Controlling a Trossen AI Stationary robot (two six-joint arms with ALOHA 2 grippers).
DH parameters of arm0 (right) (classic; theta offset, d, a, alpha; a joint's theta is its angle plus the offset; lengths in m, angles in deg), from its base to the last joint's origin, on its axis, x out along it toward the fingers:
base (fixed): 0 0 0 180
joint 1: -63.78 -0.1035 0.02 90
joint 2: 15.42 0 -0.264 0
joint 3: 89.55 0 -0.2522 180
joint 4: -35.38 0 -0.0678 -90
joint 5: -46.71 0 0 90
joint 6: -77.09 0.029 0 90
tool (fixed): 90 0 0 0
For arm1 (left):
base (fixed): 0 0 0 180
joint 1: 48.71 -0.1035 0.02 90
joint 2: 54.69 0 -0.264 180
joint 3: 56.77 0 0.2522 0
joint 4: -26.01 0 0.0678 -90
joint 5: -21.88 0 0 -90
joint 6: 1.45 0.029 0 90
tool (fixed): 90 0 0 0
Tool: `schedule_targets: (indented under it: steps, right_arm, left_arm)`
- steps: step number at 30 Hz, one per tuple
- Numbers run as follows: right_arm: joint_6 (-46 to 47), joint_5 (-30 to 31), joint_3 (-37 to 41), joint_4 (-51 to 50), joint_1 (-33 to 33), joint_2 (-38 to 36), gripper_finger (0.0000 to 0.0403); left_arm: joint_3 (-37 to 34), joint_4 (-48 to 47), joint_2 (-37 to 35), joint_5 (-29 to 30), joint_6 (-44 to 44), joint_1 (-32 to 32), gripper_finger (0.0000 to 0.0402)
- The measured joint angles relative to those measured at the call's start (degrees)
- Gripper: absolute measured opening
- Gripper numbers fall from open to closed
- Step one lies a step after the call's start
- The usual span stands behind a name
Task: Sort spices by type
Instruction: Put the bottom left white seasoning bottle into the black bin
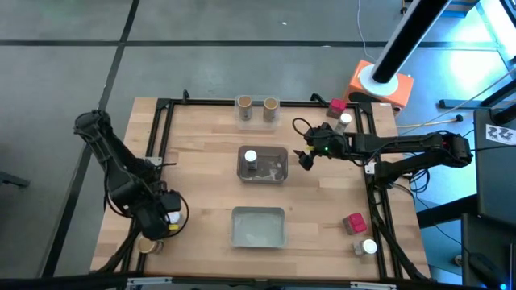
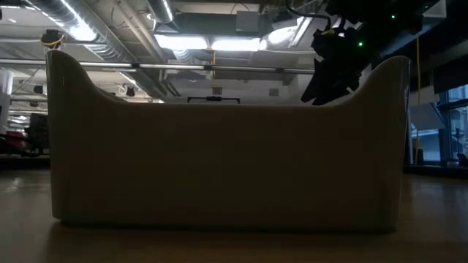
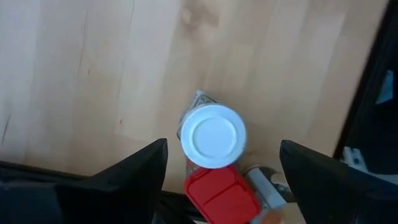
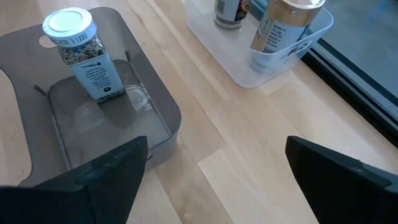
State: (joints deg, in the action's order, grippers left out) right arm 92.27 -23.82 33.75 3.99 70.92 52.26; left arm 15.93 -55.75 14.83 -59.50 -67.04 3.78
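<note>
Dark right gripper [image 1: 309, 158] hangs spread and empty beside the grey tray [image 1: 277, 175], where a white-lidded jar [image 1: 251, 159] stands upright; left gripper [image 1: 164, 219], spread, hovers over another jar [image 3: 212, 135], its body mostly hidden.

White-lidded jar [image 4: 84, 53] in grey tray [image 4: 163, 111]: label print present (too small to read).
</note>
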Motion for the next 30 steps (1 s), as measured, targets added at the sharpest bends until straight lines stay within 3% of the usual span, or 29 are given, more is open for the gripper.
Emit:
schedule_targets:
  steps: [26, 30]
  right_arm:
    - [-0.1, 0.5, 0.0, 0.0, 0.0, 0.0, 0.0380]
    - [0.0, 0.5, 0.0, 0.0, 0.0, 0.0, 0.0380]
  left_arm:
    - [-10.3, 9.7, 0.9, 0.6, 0.1, 0.0, 0.0294]
    - [-11.3, 11.6, 0.9, 1.2, 1.5, 0.0, 0.0278]
